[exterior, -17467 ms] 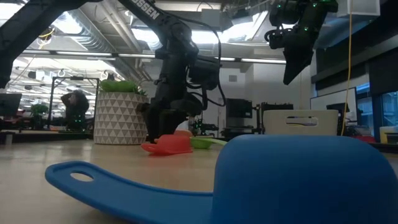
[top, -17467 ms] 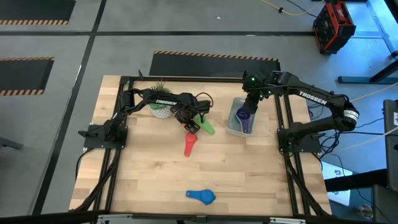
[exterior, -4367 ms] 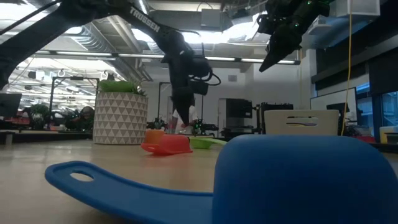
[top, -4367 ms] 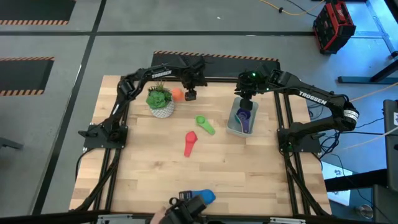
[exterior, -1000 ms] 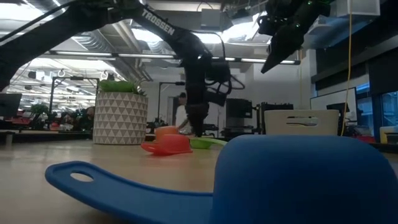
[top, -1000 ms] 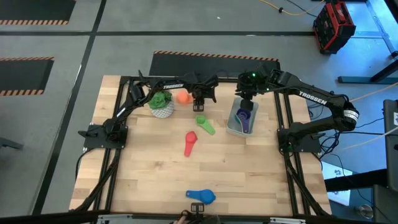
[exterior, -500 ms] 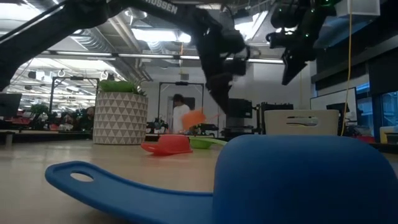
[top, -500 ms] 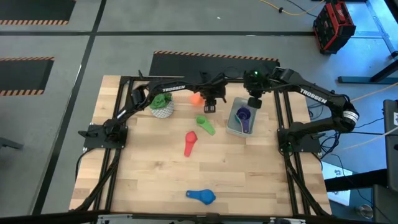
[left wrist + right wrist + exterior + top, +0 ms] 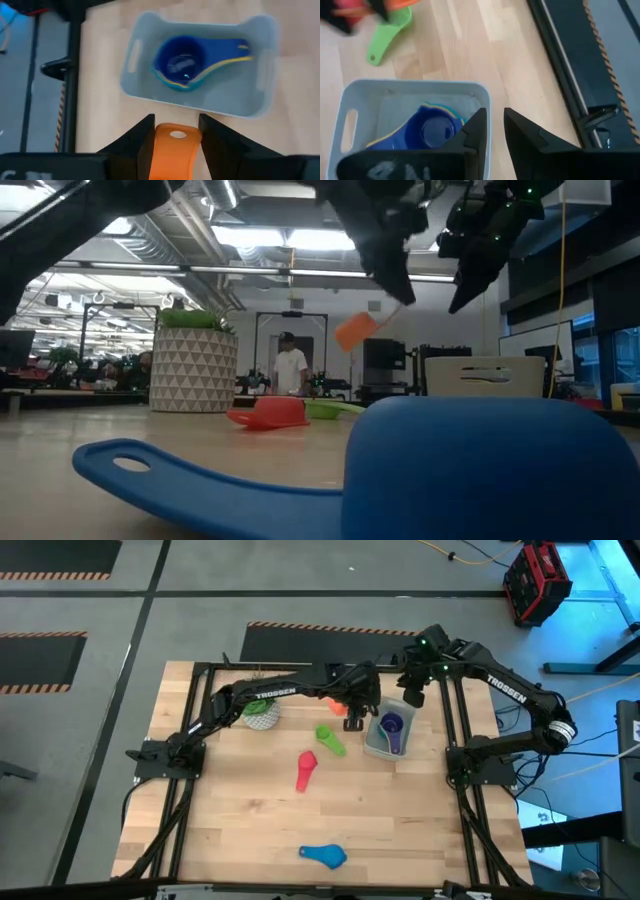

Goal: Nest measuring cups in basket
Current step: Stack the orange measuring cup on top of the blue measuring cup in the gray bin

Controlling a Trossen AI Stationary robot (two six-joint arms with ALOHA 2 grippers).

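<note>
My left gripper (image 9: 357, 720) is shut on an orange measuring cup (image 9: 355, 330), which hangs in the air just left of the basket (image 9: 372, 745). The pale basket holds a nested stack of cups with a blue one on top (image 9: 182, 62). My right gripper (image 9: 410, 698) hovers above the basket's far edge; a narrow gap shows between its fingers (image 9: 495, 112), and nothing is in it. A green cup (image 9: 330, 740), a red cup (image 9: 305, 770) and a blue cup (image 9: 325, 856) lie on the table. My left gripper pinches the orange cup's handle (image 9: 172, 147) between its two fingers, near the free end with the hole. The fingers slant down from the table's left side. The cup is lifted clear, and its bowl (image 9: 353, 332) hangs below and behind the fingertips.
A white patterned pot with a green plant (image 9: 262, 712) stands at the far left under the left arm. The black frame rails (image 9: 455, 730) run along the table's sides. A person (image 9: 290, 365) stands in the room far behind the table.
My left gripper has lifted the orange cup off the table beside the plant pot. It has carried the cup up and toward the table's right, close to the basket. My right gripper has barely moved and is still above the basket.
</note>
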